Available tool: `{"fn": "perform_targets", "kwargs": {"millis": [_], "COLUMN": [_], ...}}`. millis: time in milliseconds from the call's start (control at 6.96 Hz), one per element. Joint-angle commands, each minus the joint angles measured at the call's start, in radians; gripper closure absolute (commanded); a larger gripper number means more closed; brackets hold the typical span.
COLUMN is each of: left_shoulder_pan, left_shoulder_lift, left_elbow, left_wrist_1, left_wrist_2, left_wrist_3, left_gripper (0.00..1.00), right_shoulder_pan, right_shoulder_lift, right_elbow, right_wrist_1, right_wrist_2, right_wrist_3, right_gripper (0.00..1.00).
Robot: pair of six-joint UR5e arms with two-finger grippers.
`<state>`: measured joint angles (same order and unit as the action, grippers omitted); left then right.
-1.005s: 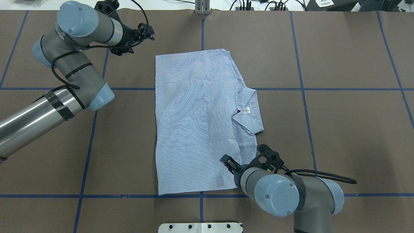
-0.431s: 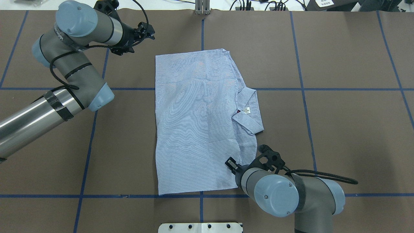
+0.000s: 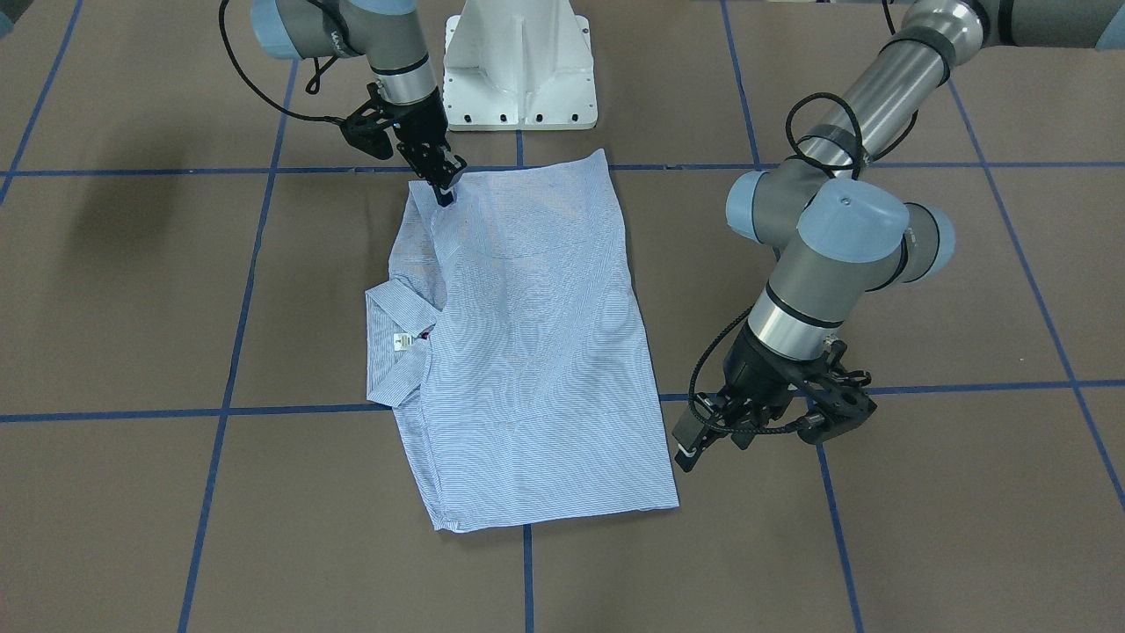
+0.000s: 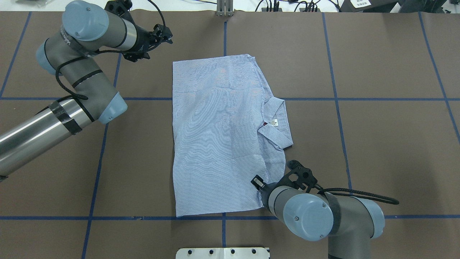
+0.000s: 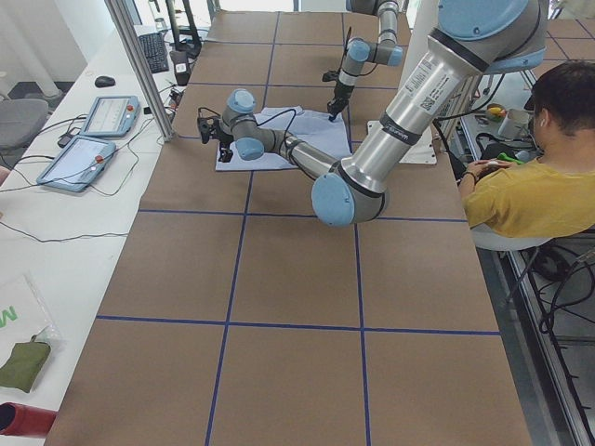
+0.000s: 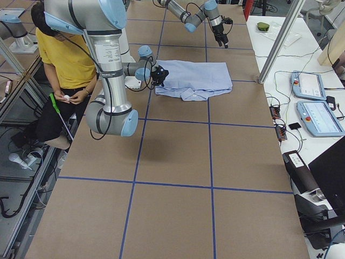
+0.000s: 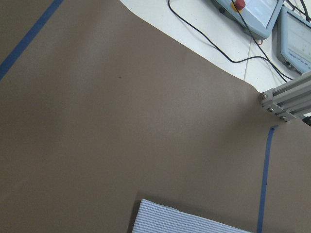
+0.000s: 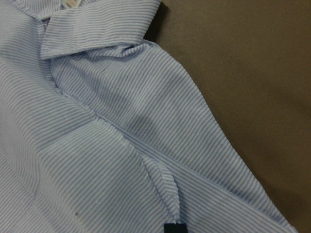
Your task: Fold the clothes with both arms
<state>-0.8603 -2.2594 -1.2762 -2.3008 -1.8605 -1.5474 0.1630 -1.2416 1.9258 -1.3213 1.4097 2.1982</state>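
The light blue striped shirt (image 4: 215,136) lies folded flat in the middle of the table, with its collar and white label (image 4: 274,122) to the right. My right gripper (image 4: 257,182) is down on the shirt's near right corner. In the front view its fingers (image 3: 444,192) stand close together on the cloth. In the right wrist view a raised ridge of fabric (image 8: 163,184) runs to a black fingertip (image 8: 174,228). My left gripper (image 4: 167,36) hovers over bare table just left of the shirt's far left corner. It looks open and empty (image 3: 690,444). The left wrist view shows mostly bare table, with that corner (image 7: 184,223) at the bottom.
The brown table cover (image 4: 377,144) carries a grid of blue tape lines. The white pedestal base (image 3: 518,61) stands near the shirt's near edge. An aluminium post (image 7: 286,99) and control pendants (image 5: 93,139) are at the far edge. A seated person (image 5: 530,177) is beside the robot.
My right gripper has closed at the shirt's near right corner. The left arm has barely moved. The shirt lies as before.
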Motion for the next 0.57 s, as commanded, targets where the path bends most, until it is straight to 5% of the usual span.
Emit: {"fn": "perform_targets", "kwargs": {"millis": [0,144,431], "left_shoulder_pan": [0.001,0.001,0.001], "left_shoulder_lift": [0.0,0.0,0.0], "left_elbow": [0.0,0.0,0.0], "left_wrist_1": [0.0,0.0,0.0], "left_wrist_2": [0.0,0.0,0.0], "left_wrist_3": [-0.005,-0.005,-0.005], "left_gripper": [0.01,0.01,0.01], "right_shoulder_pan": [0.001,-0.002,-0.01], "right_shoulder_lift": [-0.001,0.001,-0.012], "right_elbow": [0.057,0.109,0.107], "right_wrist_1": [-0.057,-0.17,-0.199], "right_wrist_2": [0.005,0.006,-0.005], "right_wrist_3": [-0.002,-0.002,0.0], "right_gripper": [1.0,1.0,1.0]}}
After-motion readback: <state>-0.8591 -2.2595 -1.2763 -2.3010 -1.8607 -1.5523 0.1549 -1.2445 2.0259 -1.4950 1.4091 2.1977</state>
